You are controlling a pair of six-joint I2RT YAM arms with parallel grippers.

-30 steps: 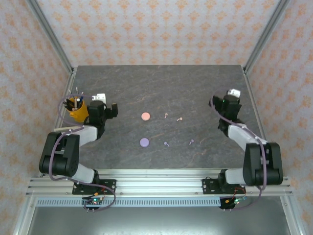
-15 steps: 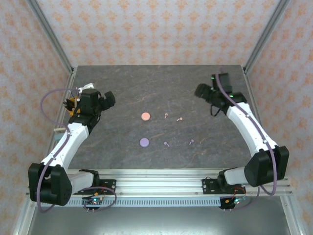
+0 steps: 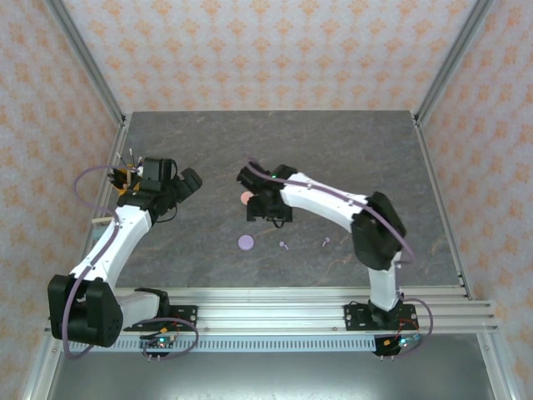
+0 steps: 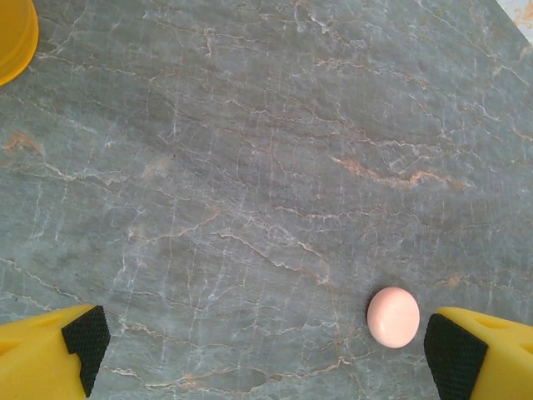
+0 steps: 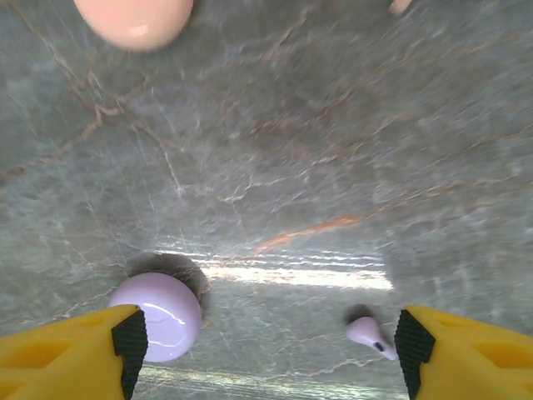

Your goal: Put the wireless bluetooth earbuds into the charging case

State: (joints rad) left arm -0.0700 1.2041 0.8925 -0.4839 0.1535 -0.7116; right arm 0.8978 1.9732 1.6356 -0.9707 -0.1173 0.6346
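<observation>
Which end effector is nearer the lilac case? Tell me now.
Right. The right end effector hangs just beyond the lilac case, between it and the pink case. The left end effector sits well off to its far left, by the yellow cup.

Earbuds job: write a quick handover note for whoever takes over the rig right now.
Left gripper: open, empty, above the table near the pink case.
Right gripper: open, empty, by the lilac case and a lilac earbud.
The other lilac earbud lies loose on the table.
Done: nothing seated that I can see; both cases look shut.
Left: open cases, insert earbuds; pink pair likely hidden under the right arm.
</observation>
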